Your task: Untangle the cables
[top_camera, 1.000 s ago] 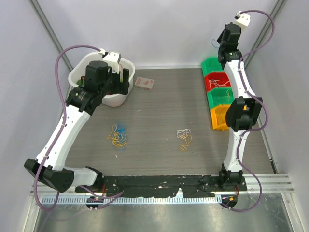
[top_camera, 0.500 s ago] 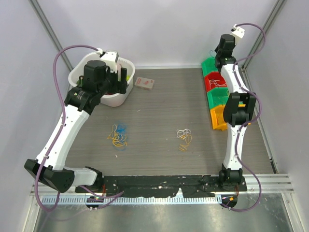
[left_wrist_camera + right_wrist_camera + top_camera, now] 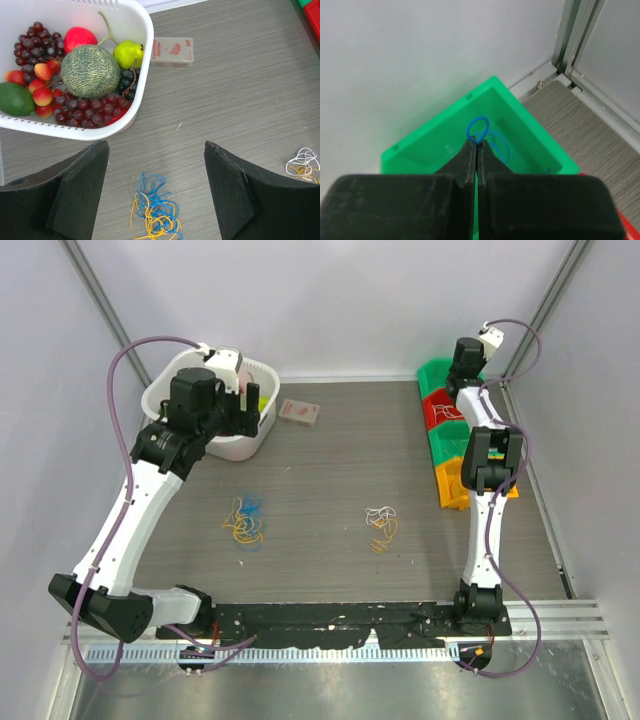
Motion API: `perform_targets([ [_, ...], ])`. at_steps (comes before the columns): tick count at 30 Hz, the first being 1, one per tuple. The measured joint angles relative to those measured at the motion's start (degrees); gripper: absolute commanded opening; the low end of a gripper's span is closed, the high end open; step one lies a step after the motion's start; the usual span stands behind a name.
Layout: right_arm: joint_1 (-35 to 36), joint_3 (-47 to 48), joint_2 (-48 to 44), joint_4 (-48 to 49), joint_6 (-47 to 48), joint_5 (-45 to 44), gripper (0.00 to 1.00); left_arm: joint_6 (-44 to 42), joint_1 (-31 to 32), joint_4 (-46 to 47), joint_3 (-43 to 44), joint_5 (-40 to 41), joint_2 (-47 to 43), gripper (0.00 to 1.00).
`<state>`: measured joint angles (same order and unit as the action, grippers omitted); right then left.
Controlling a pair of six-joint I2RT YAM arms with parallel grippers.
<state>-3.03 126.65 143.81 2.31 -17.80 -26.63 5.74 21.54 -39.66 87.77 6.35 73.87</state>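
Two sets of jaws are mine. My right jaws are pressed flat together, and from between their fingertips a small loop of blue cable stands up, pinched there. Another blue curl shows beside it against the inside of the green bin directly below. That bin sits at the far right corner of the desk, at the far end of a row along the right edge. Nearer in the row come a red bin and, nearest, a yellow bin.

My left jaws stand wide and hold nothing, their fingers hovering over bare desk just near of the white basket at the far left. The basket holds fruit: a melon, dark grapes, strawberries, a green pear. Just right of it lies a small flat box. Near of my left jaws, a tangle of blue and yellow cables lies on the desk. Well to its right lies a second tangle of white and orange cables.
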Motion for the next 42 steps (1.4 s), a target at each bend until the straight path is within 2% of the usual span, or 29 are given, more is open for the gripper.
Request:
perform_targets([
  [4, 0.3, 1.1, 3.2, -1.4, 0.0, 0.0, 0.06, 0.0, -0.3, 0.0, -0.5, 0.0, -0.7, 0.81],
  [9, 0.5, 9.2, 9.2, -2.9, 0.0, -0.1, 0.06, -0.1, -0.3, 0.0, -1.2, 0.0, -1.6, 0.81],
  [13, 0.6, 11.0, 10.4, -3.5, -0.6, -0.5, 0.08, -0.2, -0.3, 0.0, -1.5, 0.0, -2.3, 0.81],
  [15, 0.6, 11.1, 10.4, -3.4, -0.8, -0.8, 0.15, -0.2, -0.3, 0.0, -1.6, 0.0, -2.4, 0.81],
  [17, 0.6, 12.3, 11.0, -3.8, -0.9, -1.1, 0.33, -0.2, -0.3, 0.0, -1.7, 0.0, -2.5, 0.81],
  [19, 0.6, 14.4, 11.9, -4.8, -1.1, -1.1, 0.43, -0.2, -0.3, 0.0, -1.8, 0.0, -2.5, 0.81],
  [22, 0.8, 15.4, 12.1, -6.7, -0.8, -0.7, 0.49, -0.2, -0.3, 0.0, -1.9, 0.0, -2.5, 0.82],
  [23, 0.8, 15.5, 11.9, -7.9, -0.9, -0.8, 0.62, -0.2, -0.3, 0.1, -2.0, -0.1, -2.6, 0.82],
  [25, 0.9, 15.4, 11.3, -10.2, -1.7, -0.7, 0.71, 0.0, -0.3, 0.3, -2.5, -0.5, -2.9, 0.82],
  [30, 1.7, 5.3, 0.6, -17.4, -5.1, 0.1, 0.76, 0.9, 0.5, 0.9, -3.1, -1.7, -3.8, 0.82],
  [37, 2.5, 1.2, -15.5, -29.3, -8.2, 2.9, 0.74, 4.9, 5.2, 1.9, -4.9, -4.8, -6.6, 0.79],
  [40, 3.8, -9.8, -27.4, -31.6, -9.2, 6.5, 0.70, 10.1, 5.7, 3.0, -8.2, -8.2, -8.5, 0.74],
  [42, 5.9, -22.8, -37.9, -31.5, -9.6, 10.5, 0.67, 14.4, 5.7, 3.9, -11.3, -10.7, -9.4, 0.69],
])
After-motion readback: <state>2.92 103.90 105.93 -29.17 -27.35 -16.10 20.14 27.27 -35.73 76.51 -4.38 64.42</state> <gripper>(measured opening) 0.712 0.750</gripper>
